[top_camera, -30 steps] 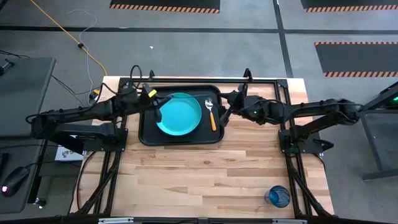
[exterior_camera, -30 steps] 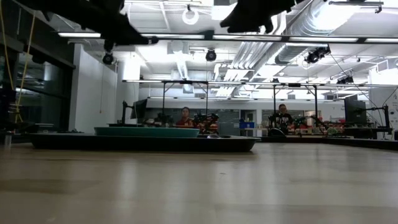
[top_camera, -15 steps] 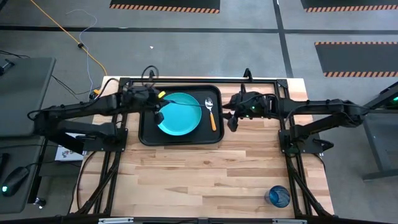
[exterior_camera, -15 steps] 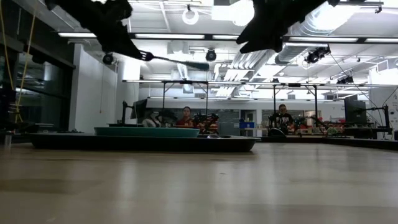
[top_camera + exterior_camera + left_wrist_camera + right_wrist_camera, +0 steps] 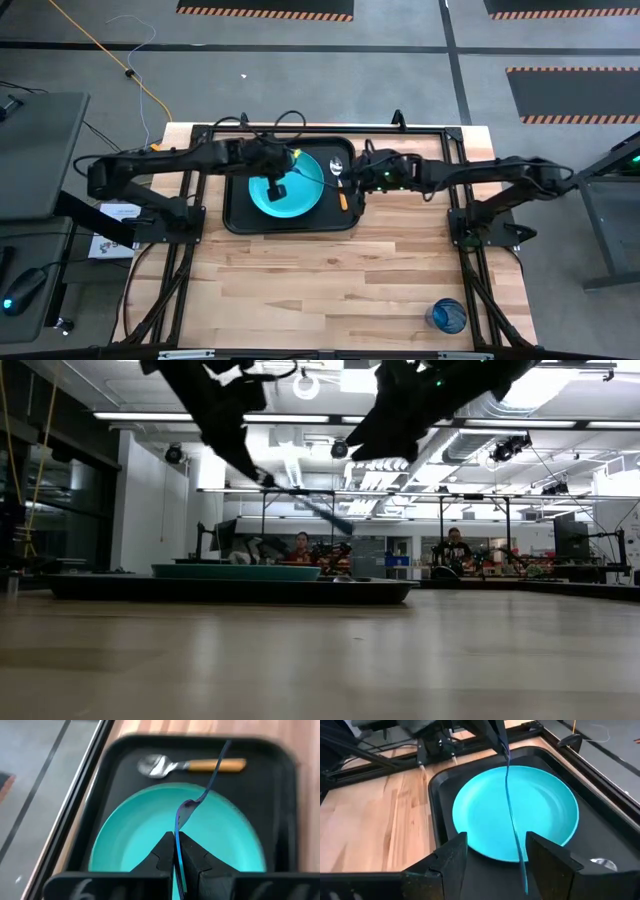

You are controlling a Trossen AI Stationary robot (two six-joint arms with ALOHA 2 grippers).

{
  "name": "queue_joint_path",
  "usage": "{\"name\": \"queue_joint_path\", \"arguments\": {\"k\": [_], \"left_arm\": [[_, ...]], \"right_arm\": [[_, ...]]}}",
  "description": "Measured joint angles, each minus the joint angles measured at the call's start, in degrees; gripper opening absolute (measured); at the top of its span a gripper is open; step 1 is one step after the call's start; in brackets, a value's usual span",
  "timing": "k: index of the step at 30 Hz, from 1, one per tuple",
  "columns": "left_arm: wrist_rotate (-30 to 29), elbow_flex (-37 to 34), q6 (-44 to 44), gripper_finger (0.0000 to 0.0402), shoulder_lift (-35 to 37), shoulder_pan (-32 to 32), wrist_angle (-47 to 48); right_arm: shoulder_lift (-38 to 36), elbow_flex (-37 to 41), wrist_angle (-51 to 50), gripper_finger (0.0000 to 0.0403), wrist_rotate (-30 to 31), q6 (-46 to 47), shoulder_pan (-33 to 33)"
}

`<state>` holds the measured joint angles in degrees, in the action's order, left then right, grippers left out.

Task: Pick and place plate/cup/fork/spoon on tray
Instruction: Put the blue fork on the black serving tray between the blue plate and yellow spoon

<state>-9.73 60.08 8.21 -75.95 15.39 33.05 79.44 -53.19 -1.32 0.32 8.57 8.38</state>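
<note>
The turquoise plate sits on the black tray. The orange-handled spoon lies on the tray floor to the plate's right. My left gripper hovers over the plate, shut on the fork. The fork's blue handle points toward the spoon. My right gripper is open at the tray's right side, and its fingers stand on either side of the fork's handle without touching it. The blue cup stands on the table at the near right. My left gripper pinches the fork's bluish-purple head end between its two fingers. The fingers slant down from the table's left, and the fork sticks out ahead along them. The fork is lifted clear above the plate, and its handle slants down toward the table's right.
Bare wooden tabletop lies between the tray and the near edge. Dark frame rails run along the table's left and right sides. People sit at benches far behind the table in the low view.
My left gripper has carried the fork toward the table's right, from the tray's left rim to over the plate. The fork was nearly level and now tips with its handle end lower. My right gripper has moved left toward the fork's handle, over the spoon.
</note>
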Motion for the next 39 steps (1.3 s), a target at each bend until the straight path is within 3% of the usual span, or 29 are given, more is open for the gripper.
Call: {"name": "queue_joint_path", "arguments": {"k": [8,18,26,32,39], "left_arm": [[0.8,4.3,0.9,0.0000,-3.3,-3.5,-1.3],[0.8,4.3,0.0,0.0000,-6.9,-6.1,-6.8],[0.8,4.3,0.0,0.0000,-7.9,-6.1,-5.7],[0.6,4.3,-0.5,0.0000,-7.9,-6.0,-6.1],[0.0,4.3,-1.5,0.0001,-7.9,-6.0,-6.7]], "right_arm": [[6.0,0.0,6.0,0.0193,0.6,-1.1,0.6],[10.7,0.0,7.1,0.0193,-0.2,-1.5,0.6],[11.5,0.0,7.7,0.0185,0.2,-2.6,0.6],[11.4,0.0,7.7,0.0125,2.0,-2.3,0.6],[11.4,0.0,7.8,0.0010,1.8,-1.3,0.5]]}}
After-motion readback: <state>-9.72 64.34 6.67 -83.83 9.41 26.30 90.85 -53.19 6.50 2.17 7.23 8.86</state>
